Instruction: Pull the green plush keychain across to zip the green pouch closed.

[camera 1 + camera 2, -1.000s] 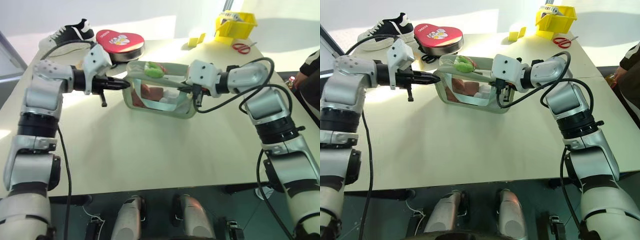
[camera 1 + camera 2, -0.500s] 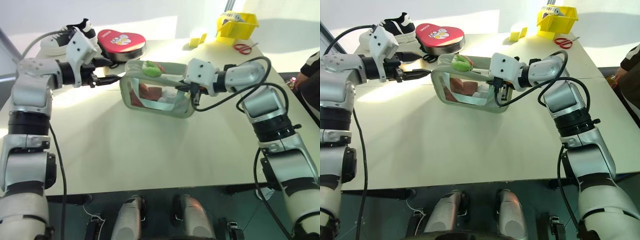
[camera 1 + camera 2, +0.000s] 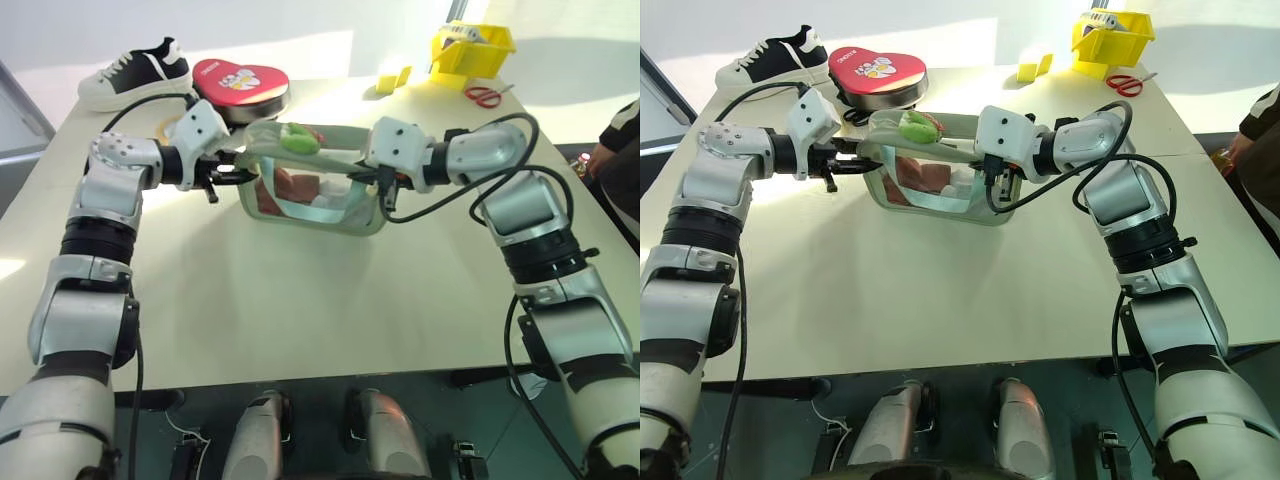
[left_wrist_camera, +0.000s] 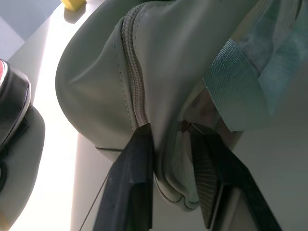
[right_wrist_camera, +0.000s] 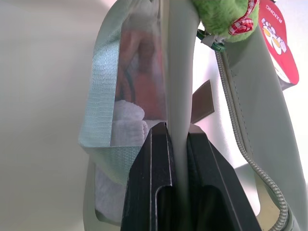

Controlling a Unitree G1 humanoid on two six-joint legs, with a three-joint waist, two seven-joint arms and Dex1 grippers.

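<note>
The green pouch (image 3: 352,214) stands upright mid-table, between both arms, its clear window showing reddish and white items inside. The green plush keychain (image 3: 298,140) sits on the top zipper, nearer the pouch's left end, and appears close up as the lime keychain (image 5: 223,14). My left gripper (image 3: 243,173) is at the pouch's left end; in the left wrist view its fingers (image 4: 138,183) are closing around a fold of pouch fabric beside the zipper. My right gripper (image 3: 381,183) is shut on the pouch's right end, the wall clamped between its fingers (image 5: 154,168).
Behind the pouch stand a red heart-shaped tin (image 3: 240,81) and a black-and-white shoe (image 3: 135,72). At the back right are a yellow bin (image 3: 472,45), a small yellow block (image 3: 393,77) and red scissors (image 3: 485,95). A person's arm (image 3: 615,140) shows at the right edge.
Half a second ago my left gripper stood open, drawn back from the pouch. It has since moved in to the pouch's left end and is closing on the fabric. The right gripper kept its hold.
</note>
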